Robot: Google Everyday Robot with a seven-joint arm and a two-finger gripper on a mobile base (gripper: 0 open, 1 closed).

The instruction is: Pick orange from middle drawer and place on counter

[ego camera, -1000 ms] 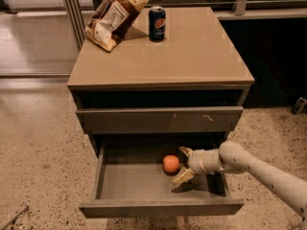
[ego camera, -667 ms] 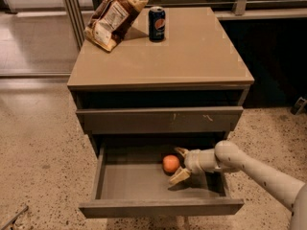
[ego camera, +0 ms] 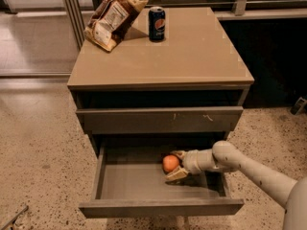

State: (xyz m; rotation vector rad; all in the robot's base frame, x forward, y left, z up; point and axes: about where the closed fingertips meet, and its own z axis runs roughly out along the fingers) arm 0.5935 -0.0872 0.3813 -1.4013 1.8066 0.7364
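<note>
In the middle drawer: orange (ego camera: 170, 163) sits on the flat grey floor, right of centre, toward the back.
Middle drawer (ego camera: 144, 185): lowest one showing, standing open toward the camera, plain front panel at the bottom of the view.
End effector (ego camera: 172, 166): inside the open drawer, reaching in from the right, level with the orange.
End effector state: fingers (ego camera: 176, 175) spread apart, one above and behind the orange, one below and in front, so the fruit lies between them. Not clamped. Contact with the skin is hard to judge, possibly just touching on the upper side.
Arm (ego camera: 249, 169): pale, comes in from the lower right corner, crossing over the drawer's right wall.
Table (ego camera: 201, 56): tan top slab of the cabinet, bare over its right and front parts.
Chip bag (ego camera: 112, 16): back left corner of the table, leaning, crumpled.
Soda can (ego camera: 157, 24): upright, dark blue, just right of the chip bag, near the back edge.
Scratched drawer front (ego camera: 158, 120): closed, directly above the open drawer, pale marks right of centre.
Floor (ego camera: 38, 147): speckled terrazzo around the cabinet.
</note>
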